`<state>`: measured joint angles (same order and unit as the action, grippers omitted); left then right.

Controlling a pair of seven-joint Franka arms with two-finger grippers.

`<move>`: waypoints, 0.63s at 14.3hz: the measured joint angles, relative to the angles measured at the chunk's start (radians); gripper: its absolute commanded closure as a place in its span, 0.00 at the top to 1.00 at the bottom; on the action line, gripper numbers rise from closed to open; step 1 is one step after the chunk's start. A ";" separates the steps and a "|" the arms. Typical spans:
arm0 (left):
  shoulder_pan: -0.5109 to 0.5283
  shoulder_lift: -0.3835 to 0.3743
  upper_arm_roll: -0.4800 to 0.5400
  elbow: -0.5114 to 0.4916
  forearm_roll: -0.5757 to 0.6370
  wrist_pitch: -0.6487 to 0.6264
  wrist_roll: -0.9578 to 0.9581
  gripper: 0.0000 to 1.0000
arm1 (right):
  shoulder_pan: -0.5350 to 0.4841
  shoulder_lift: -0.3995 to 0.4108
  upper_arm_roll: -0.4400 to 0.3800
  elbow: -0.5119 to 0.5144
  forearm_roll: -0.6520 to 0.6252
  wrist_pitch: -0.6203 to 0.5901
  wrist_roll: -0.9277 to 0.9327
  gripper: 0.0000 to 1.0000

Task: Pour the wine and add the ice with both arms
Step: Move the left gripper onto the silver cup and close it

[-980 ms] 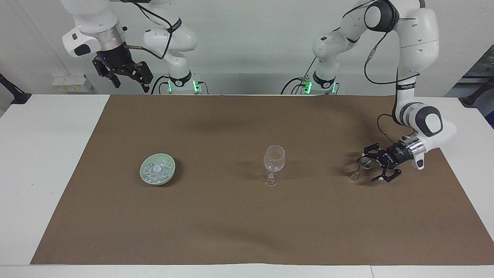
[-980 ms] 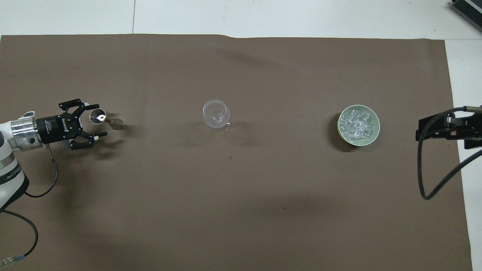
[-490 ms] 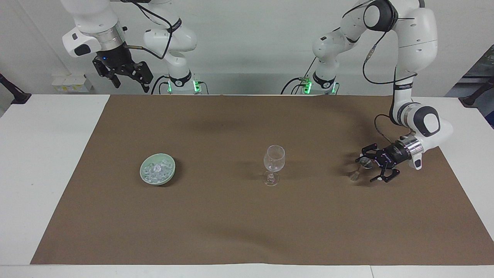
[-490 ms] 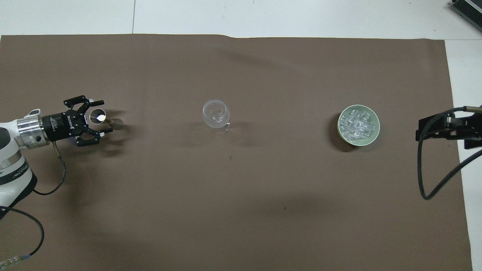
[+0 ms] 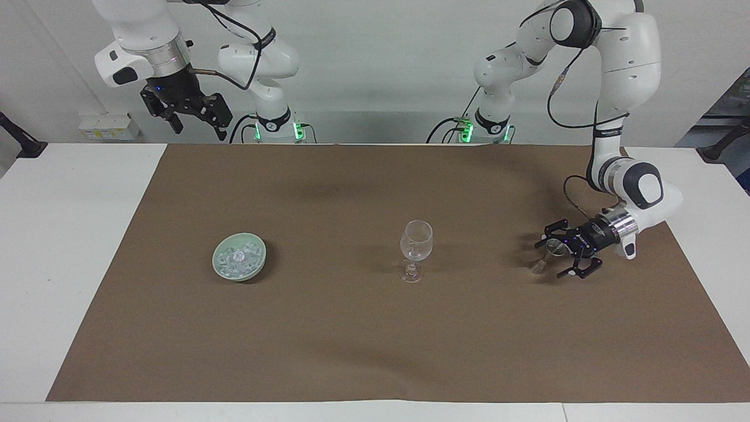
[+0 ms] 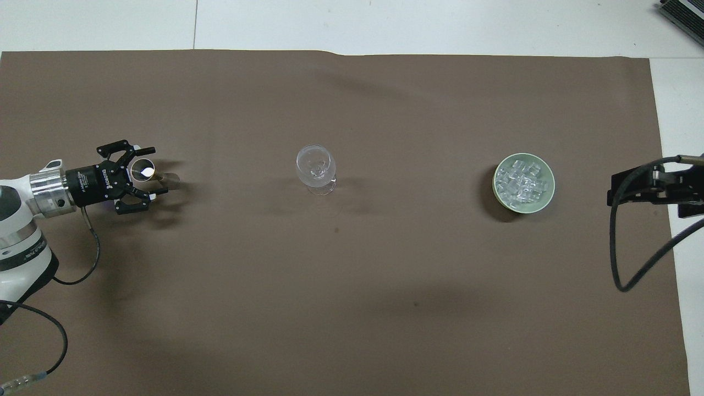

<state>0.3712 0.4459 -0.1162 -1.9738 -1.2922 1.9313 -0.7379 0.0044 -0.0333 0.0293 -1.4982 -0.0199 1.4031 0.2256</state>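
A clear stemmed wine glass (image 5: 416, 249) (image 6: 315, 168) stands upright at the middle of the brown mat. The ice (image 5: 237, 258) (image 6: 521, 181) fills a pale green bowl (image 5: 258, 266) (image 6: 547, 198) toward the right arm's end. A small clear cup (image 5: 549, 251) (image 6: 144, 170) stands toward the left arm's end. My left gripper (image 5: 552, 257) (image 6: 149, 171) lies low and level there, open, with one finger on either side of the cup. My right gripper (image 5: 198, 130) hangs open and empty, high over the table's edge at its own end.
The brown mat (image 5: 375, 340) covers most of the white table (image 5: 64, 246). The right arm's black cable (image 6: 621, 258) loops over the mat's edge beside the bowl. The left arm's cable (image 6: 82, 258) trails over the mat at its own end.
The left gripper has slid forward a little, and the small cup still sits between its open fingers. The right gripper has not moved.
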 measured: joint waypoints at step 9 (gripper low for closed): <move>0.000 -0.011 0.005 -0.010 -0.001 0.001 0.000 0.92 | 0.000 0.000 0.000 0.000 0.000 0.000 0.000 1.00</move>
<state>0.3709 0.4347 -0.1111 -1.9838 -1.2929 1.9325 -0.7381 0.0044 -0.0333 0.0293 -1.4982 -0.0199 1.4031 0.2256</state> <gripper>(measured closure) 0.004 0.000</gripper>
